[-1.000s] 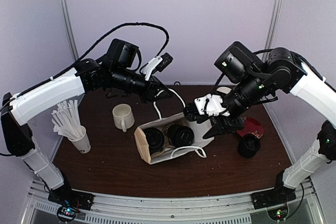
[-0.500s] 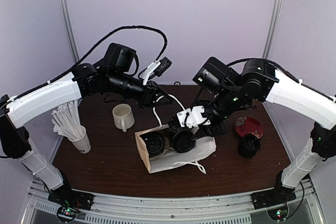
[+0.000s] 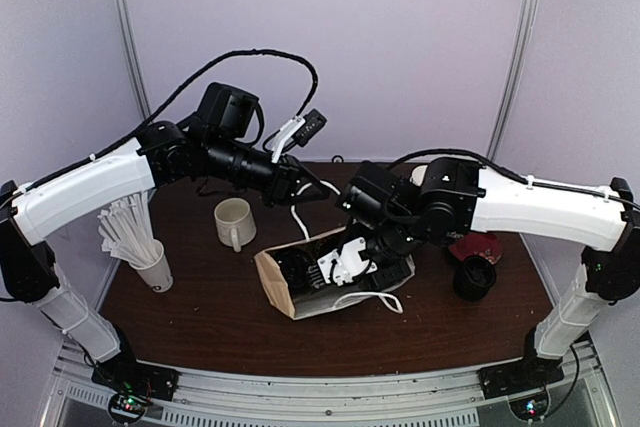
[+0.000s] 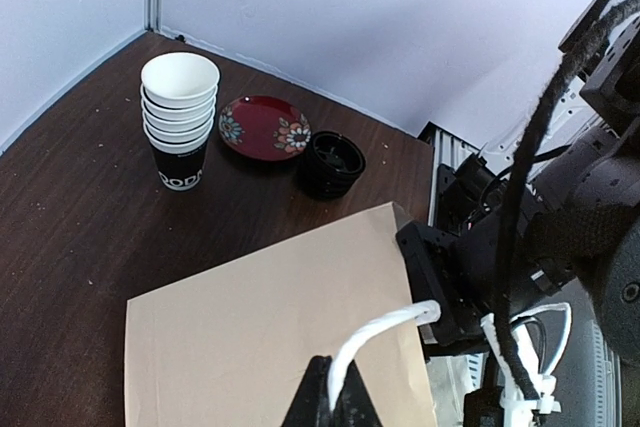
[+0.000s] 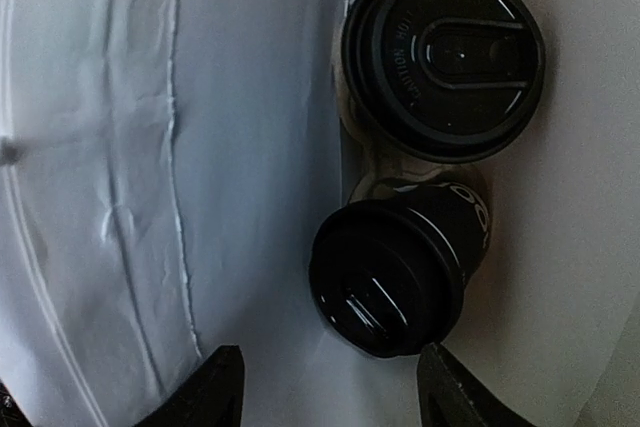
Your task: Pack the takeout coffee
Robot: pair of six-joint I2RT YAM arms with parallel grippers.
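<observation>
Landmark: the brown paper bag (image 3: 278,289), standing upright toward the front of the table.

- Near-left of the bag, well apart: a white cup of sticks (image 3: 150,265).
- At the bag's open end: the right gripper (image 3: 340,265) is reached inside. The top view gives only dark shapes there.
- The right wrist view shows the interior, with both coffees in the bag against the pale lining.
  - The first cup (image 5: 445,57) sits deeper in, its black lid square to the camera.
  - The second cup (image 5: 395,267) touches it on the side nearer the fingers. It is tilted, lid on, so the white lettering on its side shows.
  - The right fingers (image 5: 215,392) are spread, with nothing between them. The second cup is just ahead of the tips; I cannot tell whether they touch it.
- Right of the bag, apart: a black lid stack (image 3: 473,277).
- Just beyond the lid stack: a red plate (image 3: 482,244).
- Far-left of the bag, near it: a white mug (image 3: 235,222), upright.
- Above the bag's far side: the left gripper (image 3: 305,185).
  - The left wrist view shows its fingers clenched on the bag's white handle (image 4: 385,332), which loops down to the brown side.
  - Only this view shows clearly the stack of cups (image 4: 180,122), upright beside the plate and farthest from the bag. In the top view the right arm mostly hides it.
</observation>
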